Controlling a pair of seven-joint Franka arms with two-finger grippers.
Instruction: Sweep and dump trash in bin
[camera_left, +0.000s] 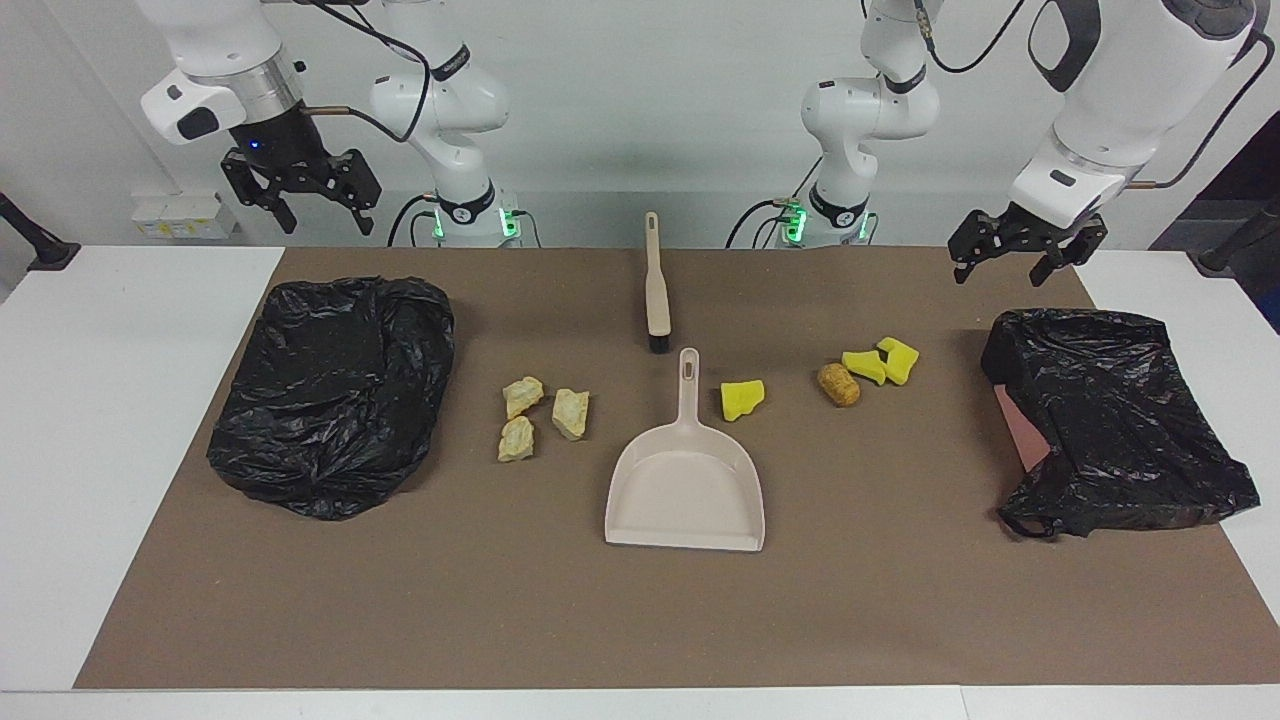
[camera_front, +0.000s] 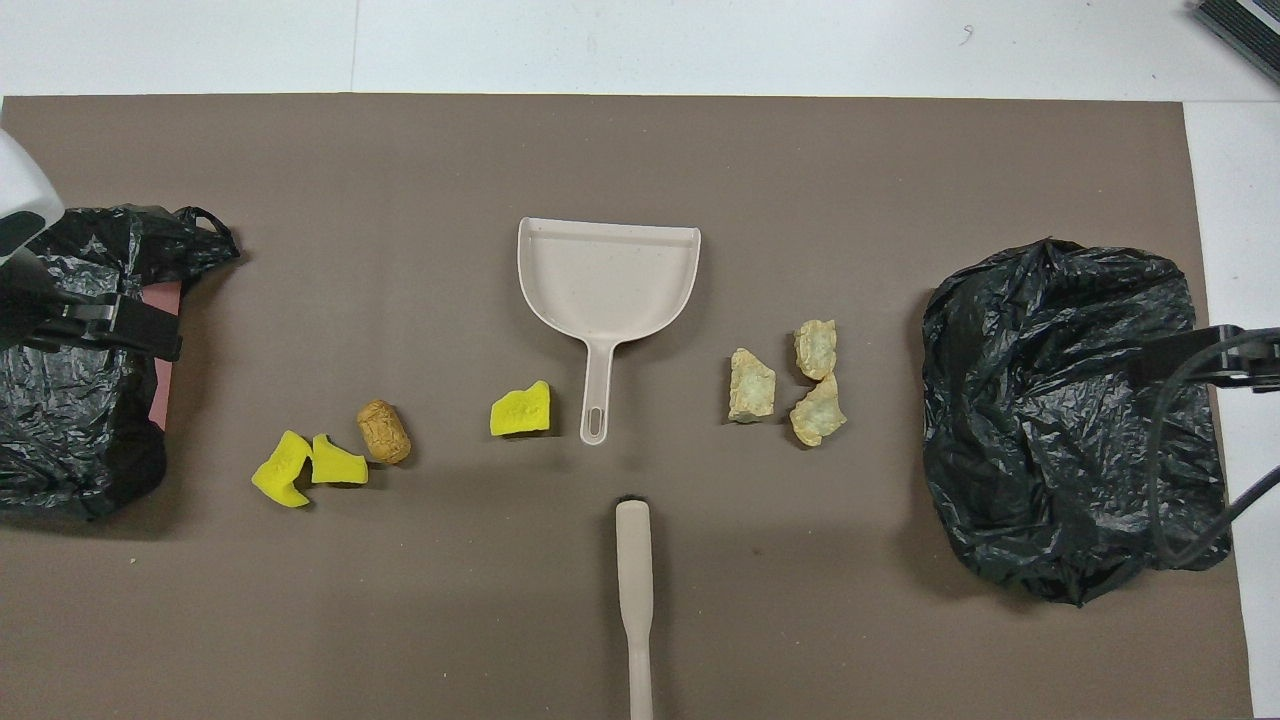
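The trash lies on the brown mat: three pale crumbly chunks, a yellow sponge bit beside the dustpan handle, two more sponge bits, and a brown oval lump. A black-bagged bin stands at the left arm's end. My left gripper hangs open and empty over its inner edge. A second bagged bin stands at the right arm's end. My right gripper hangs open and empty, high over its middle.
A beige dustpan lies mid-mat, handle toward the robots. The beige brush lies nearer the robots, in line with it. White tabletop surrounds the mat.
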